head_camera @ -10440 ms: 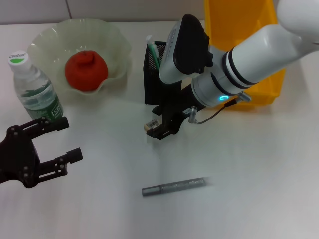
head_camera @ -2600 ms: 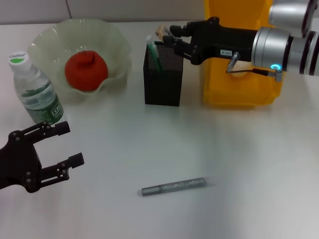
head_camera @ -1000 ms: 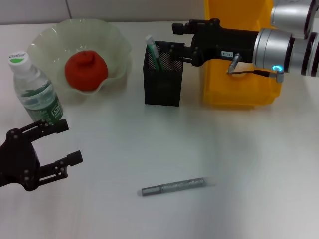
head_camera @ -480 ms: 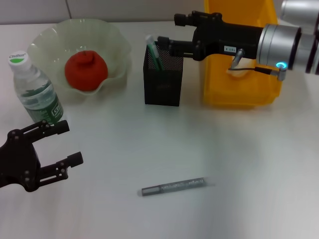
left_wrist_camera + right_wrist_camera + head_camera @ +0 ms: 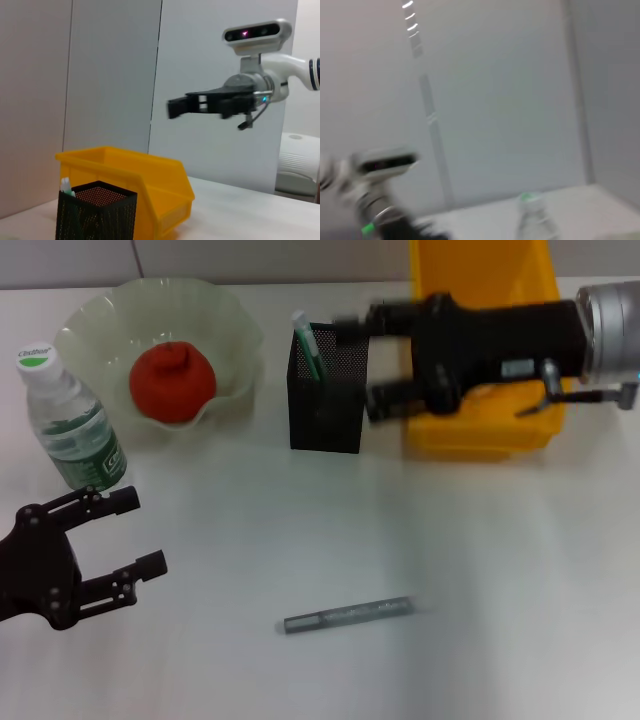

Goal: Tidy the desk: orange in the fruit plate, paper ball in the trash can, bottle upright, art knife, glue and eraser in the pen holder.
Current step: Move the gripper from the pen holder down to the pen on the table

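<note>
The art knife [image 5: 348, 615], a slim grey stick, lies flat on the white tabletop [image 5: 500, 570] toward 6 o'clock, well apart from both of my grippers and touched by neither. My right gripper [image 5: 372, 360] hangs over the far side at about 1 o'clock, its jaws spread and holding nothing, reaching from above the yellow trash can [image 5: 480, 300] toward the pen holder [image 5: 327, 405]. The upper jaw sits over the holder's rim and the lower jaw is beside its right wall. The knife lies at roughly 6 o'clock from those jaws, with bare tabletop between. A white and green stick stands in the pen holder's left corner. My left gripper [image 5: 140, 530] rests low at 8 o'clock, jaws spread and empty, the knife off to its 3 o'clock. The orange [image 5: 173, 380] sits in the fruit plate [image 5: 100, 315] at 11 o'clock. The bottle [image 5: 72, 420] stands upright just beside the plate's left edge.
</note>
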Available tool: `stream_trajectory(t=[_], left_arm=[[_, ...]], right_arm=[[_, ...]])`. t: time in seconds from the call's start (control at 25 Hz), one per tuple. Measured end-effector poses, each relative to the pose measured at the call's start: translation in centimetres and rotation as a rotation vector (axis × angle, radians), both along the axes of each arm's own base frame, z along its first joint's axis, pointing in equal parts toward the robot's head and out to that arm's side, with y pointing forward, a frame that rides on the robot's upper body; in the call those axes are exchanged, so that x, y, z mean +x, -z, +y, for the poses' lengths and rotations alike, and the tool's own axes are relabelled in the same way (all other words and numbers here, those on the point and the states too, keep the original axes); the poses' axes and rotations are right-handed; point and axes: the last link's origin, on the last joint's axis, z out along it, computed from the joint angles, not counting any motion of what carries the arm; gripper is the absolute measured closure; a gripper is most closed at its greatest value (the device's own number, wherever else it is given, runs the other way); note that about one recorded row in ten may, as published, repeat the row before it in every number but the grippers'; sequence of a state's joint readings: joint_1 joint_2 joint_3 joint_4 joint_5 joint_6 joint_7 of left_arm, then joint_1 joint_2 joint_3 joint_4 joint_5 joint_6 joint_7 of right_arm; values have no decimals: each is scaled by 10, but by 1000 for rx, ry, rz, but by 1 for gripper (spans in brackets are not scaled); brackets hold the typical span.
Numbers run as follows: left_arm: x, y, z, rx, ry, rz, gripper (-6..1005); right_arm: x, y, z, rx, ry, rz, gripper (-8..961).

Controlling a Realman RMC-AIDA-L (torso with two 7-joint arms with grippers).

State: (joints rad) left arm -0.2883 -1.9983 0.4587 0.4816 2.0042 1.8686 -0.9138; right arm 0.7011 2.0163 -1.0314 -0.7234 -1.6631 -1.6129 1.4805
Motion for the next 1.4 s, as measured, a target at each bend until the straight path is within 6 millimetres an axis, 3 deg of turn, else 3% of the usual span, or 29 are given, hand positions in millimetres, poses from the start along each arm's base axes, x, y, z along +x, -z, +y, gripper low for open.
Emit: stream_trajectory(t=[0.36,0.68,1.4], left_arm=[[0,0,0,-12,5,4,230],[0,1,0,-19,5,6,231],[0,2,0,-19,-8,2,230]], right_arm=[[3,12,-8,-166,-64,-411,189],[8,19,-14,-221,-103,-533,189],[25,58,-26,-273,-184,-796,194]])
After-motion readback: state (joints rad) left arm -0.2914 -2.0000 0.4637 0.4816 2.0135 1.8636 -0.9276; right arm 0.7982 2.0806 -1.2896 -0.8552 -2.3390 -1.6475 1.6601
